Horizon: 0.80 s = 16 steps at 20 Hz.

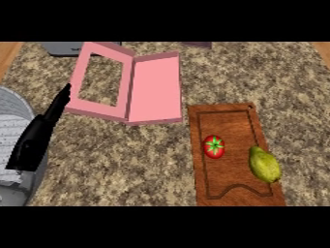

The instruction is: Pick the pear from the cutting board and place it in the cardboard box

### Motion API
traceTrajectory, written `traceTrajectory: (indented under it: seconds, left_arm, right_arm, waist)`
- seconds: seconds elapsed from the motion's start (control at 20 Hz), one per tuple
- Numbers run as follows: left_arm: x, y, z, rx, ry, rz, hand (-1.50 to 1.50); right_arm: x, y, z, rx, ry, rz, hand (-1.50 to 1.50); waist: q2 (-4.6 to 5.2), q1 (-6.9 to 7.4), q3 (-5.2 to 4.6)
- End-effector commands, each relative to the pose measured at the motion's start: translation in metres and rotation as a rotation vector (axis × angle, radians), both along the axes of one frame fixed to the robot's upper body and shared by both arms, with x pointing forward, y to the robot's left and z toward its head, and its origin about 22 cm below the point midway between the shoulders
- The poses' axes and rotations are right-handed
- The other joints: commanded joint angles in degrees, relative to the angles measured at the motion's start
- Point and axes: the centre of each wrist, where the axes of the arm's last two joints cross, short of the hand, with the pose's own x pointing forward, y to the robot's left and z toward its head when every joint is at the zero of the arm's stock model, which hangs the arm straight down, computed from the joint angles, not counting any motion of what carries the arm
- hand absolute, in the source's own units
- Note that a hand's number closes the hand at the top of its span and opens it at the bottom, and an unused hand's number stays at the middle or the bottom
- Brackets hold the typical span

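One hand [40, 131], fingers straight, empty.

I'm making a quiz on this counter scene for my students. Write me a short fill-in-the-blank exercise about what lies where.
1. The pear lies on the ____ edge of the cutting board.
2. The fruit left of the pear is a ____.
3. The box is coloured ____.
4. The only hand showing is the robot's ____ hand.

Missing words: right; tomato; pink; left
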Motion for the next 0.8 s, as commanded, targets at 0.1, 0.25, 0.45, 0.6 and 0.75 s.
traceTrajectory:
  seconds: [0.1, 0.25, 0.45, 0.6, 0.75]
  left_arm:
    - [-0.004, 0.002, -0.040, -0.005, 0.118, 0.027, 0.00]
    - [-0.011, 0.014, -0.046, -0.009, 0.112, 0.029, 0.00]
    - [0.000, 0.017, -0.036, -0.001, 0.094, 0.054, 0.00]
    - [-0.002, 0.012, -0.045, 0.004, 0.108, 0.044, 0.00]
    - [0.000, 0.000, -0.050, 0.014, 0.114, 0.034, 0.00]
  right_arm:
    - [0.024, 0.005, 0.031, -0.064, 0.154, 0.012, -1.50]
    - [0.035, 0.017, 0.032, -0.034, 0.174, 0.036, -1.50]
    - [0.052, 0.032, 0.029, -0.012, 0.237, 0.068, -1.50]
    - [0.053, 0.029, 0.038, 0.004, 0.258, 0.077, -1.50]
    - [0.068, 0.047, 0.026, 0.034, 0.225, 0.100, -1.50]
  waist:
    - [1.30, 0.70, -1.55]
    - [1.11, 1.19, -1.48]
    - [1.13, 1.34, -1.41]
    - [0.94, 0.41, -1.42]
    - [1.03, 0.69, -1.36]
